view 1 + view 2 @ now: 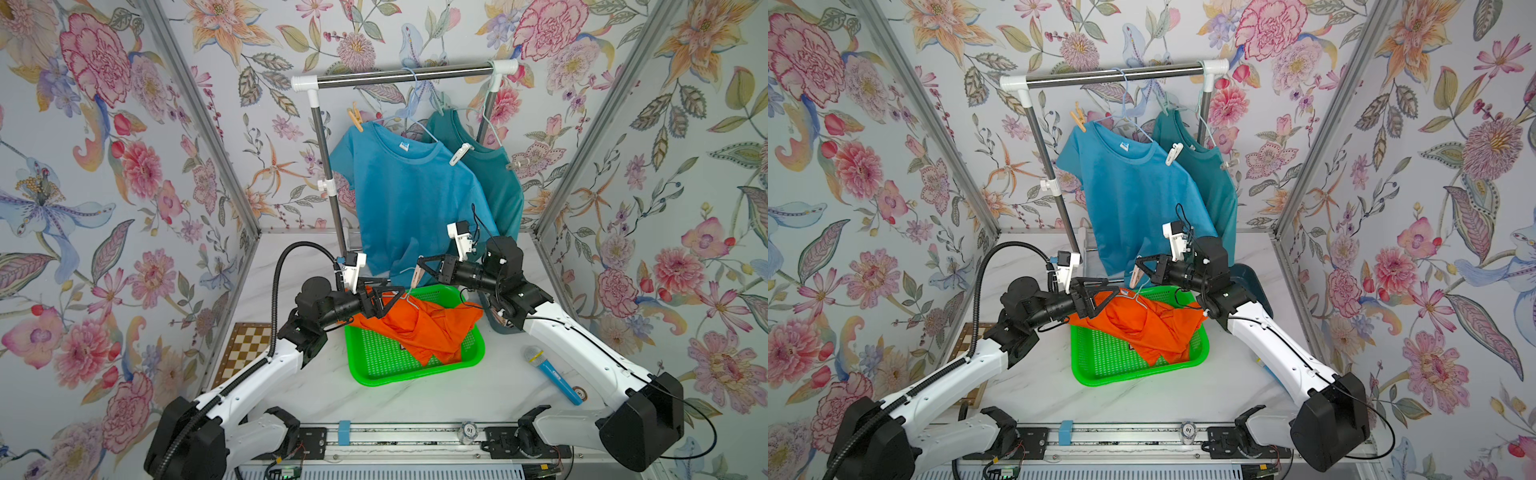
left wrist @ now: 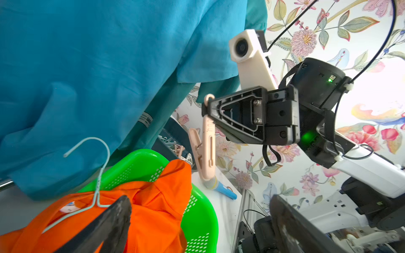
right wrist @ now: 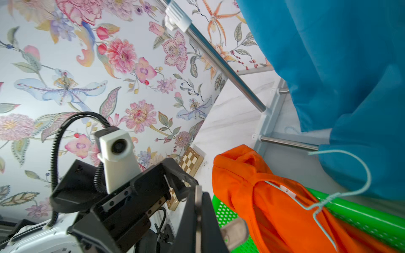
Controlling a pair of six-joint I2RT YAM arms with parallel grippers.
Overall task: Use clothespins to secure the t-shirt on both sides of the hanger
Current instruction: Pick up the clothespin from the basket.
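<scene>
An orange t-shirt (image 1: 419, 328) lies crumpled on a pale wire hanger (image 1: 409, 291) in a green basket (image 1: 415, 376). The hanger's hook sticks up out of the collar (image 2: 98, 175). My right gripper (image 1: 419, 266) hovers just above the hook, shut on a beige-pink clothespin (image 1: 417, 276) that hangs down from its tips (image 2: 208, 149). My left gripper (image 1: 390, 297) stands open at the shirt's left shoulder. In the left wrist view its fingertips (image 2: 126, 203) straddle orange cloth and basket rim with nothing gripped. More clothespins (image 2: 177, 149) fill a dark bin to the right of the basket.
A blue t-shirt (image 1: 407, 199) and a teal one (image 1: 494, 178) hang behind on a metal rack (image 1: 403, 77), each with clothespins clipped on. A blue microphone (image 1: 550, 374) lies at the right, a chessboard (image 1: 245, 349) at the left. The dark bin (image 1: 1252, 282) sits under my right arm.
</scene>
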